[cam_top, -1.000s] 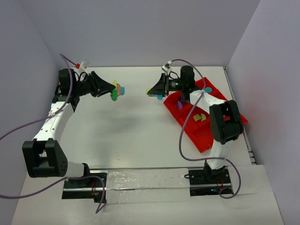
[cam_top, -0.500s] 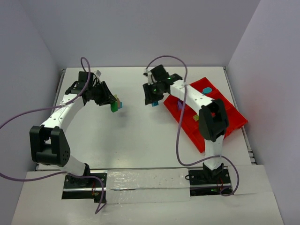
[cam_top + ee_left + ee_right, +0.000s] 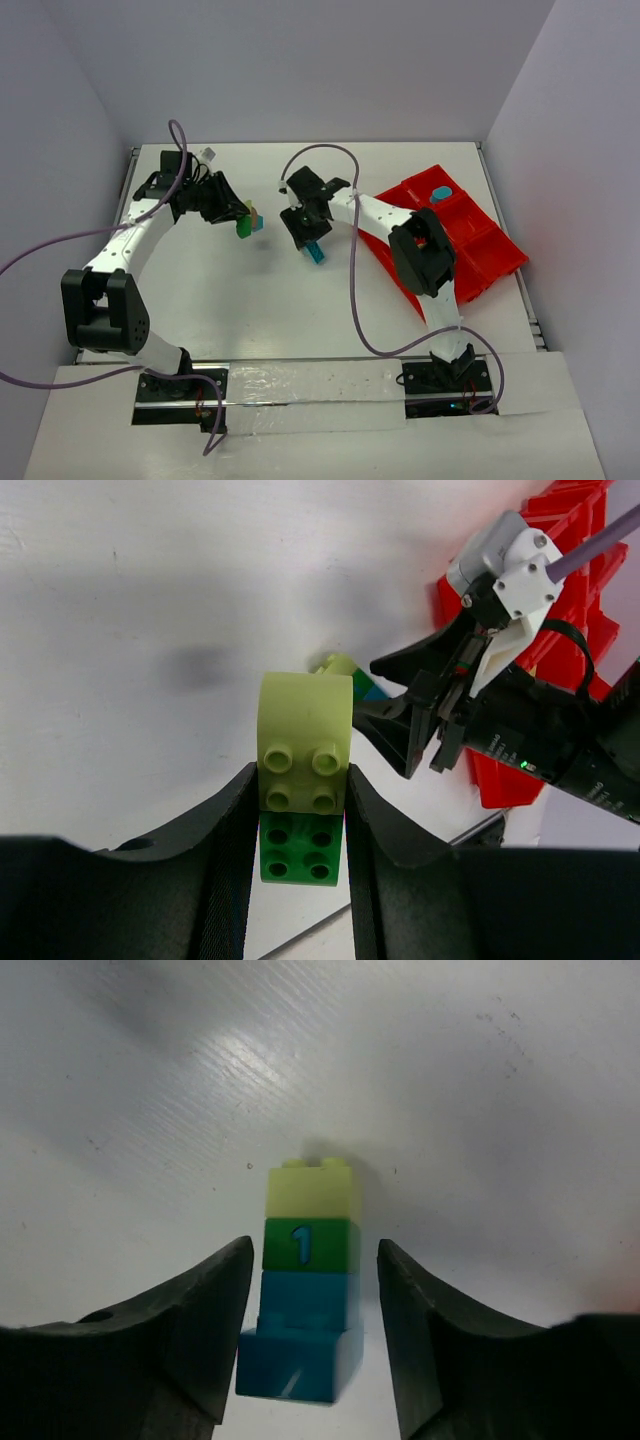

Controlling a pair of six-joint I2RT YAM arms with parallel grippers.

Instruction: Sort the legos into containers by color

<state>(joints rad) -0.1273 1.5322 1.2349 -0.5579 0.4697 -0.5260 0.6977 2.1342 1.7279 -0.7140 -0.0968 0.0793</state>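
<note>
My left gripper (image 3: 300, 785) is shut on a short stack of legos, a pale yellow brick (image 3: 305, 742) snapped to a green brick (image 3: 300, 848). In the top view that stack (image 3: 245, 223) hangs above the table, left of centre, in the left gripper (image 3: 238, 215). A second stack lies on the white table between my right gripper's (image 3: 315, 1252) open jaws, touching neither: pale yellow (image 3: 314, 1192), green marked "1" (image 3: 310, 1245), teal (image 3: 300, 1335). From above, that stack (image 3: 314, 252) sits just below the right gripper (image 3: 306, 236). The red tray of containers (image 3: 480, 250) lies to the right.
A teal brick (image 3: 440, 193) rests in a far compartment of the tray. The right arm (image 3: 480, 715) and a corner of the red tray (image 3: 565, 530) show in the left wrist view. Purple cables loop over both arms. Grey walls close in the table.
My right arm swung left and down from the tray's edge to the table, and its jaws opened, leaving the teal-green-yellow stack lying there. The left arm drew in slightly, still gripping.
</note>
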